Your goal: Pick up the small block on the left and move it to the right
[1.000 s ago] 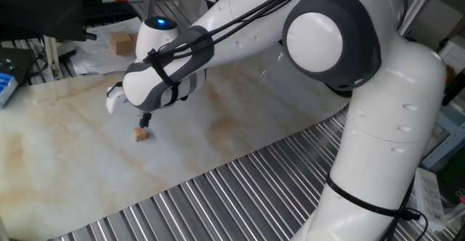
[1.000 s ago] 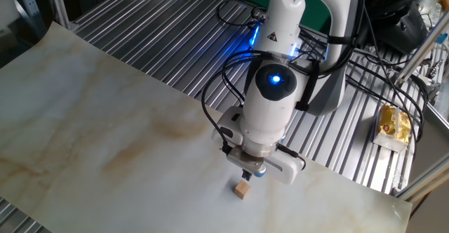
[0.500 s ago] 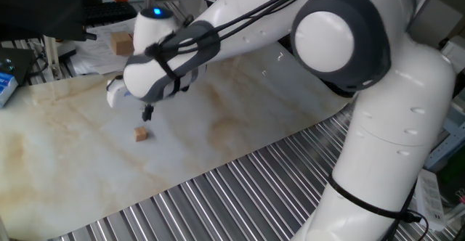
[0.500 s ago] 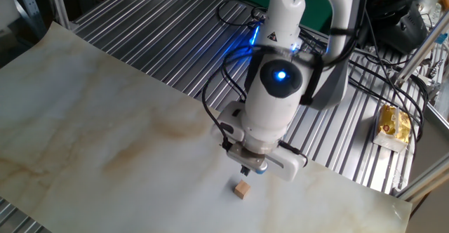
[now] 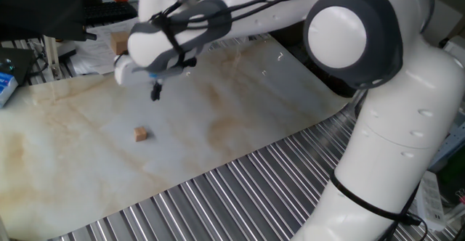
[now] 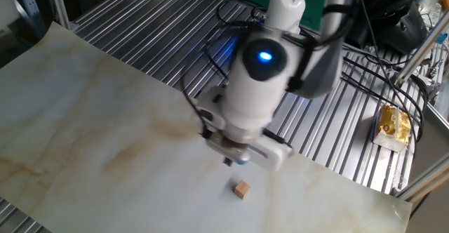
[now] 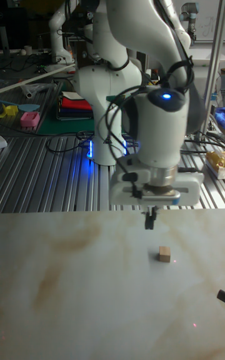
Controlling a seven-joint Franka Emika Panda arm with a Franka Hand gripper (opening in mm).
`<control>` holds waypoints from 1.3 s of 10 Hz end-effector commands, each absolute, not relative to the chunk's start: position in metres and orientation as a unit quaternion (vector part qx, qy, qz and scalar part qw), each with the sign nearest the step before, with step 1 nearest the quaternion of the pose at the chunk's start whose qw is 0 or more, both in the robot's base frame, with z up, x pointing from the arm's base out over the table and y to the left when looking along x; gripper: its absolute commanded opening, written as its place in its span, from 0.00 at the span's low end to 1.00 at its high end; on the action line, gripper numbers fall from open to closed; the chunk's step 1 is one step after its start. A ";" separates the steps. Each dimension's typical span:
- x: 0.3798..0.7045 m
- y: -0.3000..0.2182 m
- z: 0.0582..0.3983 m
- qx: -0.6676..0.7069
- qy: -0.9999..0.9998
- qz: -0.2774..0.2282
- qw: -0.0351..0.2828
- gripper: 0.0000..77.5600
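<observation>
The small block is a tiny light-brown cube lying alone on the marbled sheet. It also shows in the other fixed view and in the tall fixed view. My gripper hangs in the air above and a little behind the block, clear of it. In the tall fixed view the gripper shows its dark fingertips pressed together with nothing between them. In the other fixed view the gripper sits up and left of the block.
A larger tan block sits among papers beyond the sheet's far edge. A blue box lies at the left. Ribbed metal tabletop surrounds the sheet. A yellow packet lies on the ribs at the right.
The gripper has risen from just above the block and drifted away from it. The block has stayed where it was on the sheet.
</observation>
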State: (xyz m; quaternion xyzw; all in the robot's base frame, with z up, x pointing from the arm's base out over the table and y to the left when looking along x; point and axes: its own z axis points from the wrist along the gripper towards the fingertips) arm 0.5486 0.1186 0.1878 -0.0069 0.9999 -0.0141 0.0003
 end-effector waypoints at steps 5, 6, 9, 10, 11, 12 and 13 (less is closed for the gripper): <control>0.579 0.044 0.217 -0.008 1.000 0.001 -0.012 0.01; 0.579 0.039 0.219 -0.008 1.000 0.004 -0.015 0.01; 0.582 0.023 0.216 -0.012 1.000 0.006 -0.014 0.01; 0.584 0.018 0.215 -0.013 1.000 0.011 -0.013 0.01; 0.584 0.016 0.214 -0.013 1.000 0.015 -0.012 0.01; 0.585 0.013 0.213 -0.015 1.000 0.015 -0.012 0.01; 0.585 0.012 0.214 -0.015 1.000 0.014 -0.012 0.01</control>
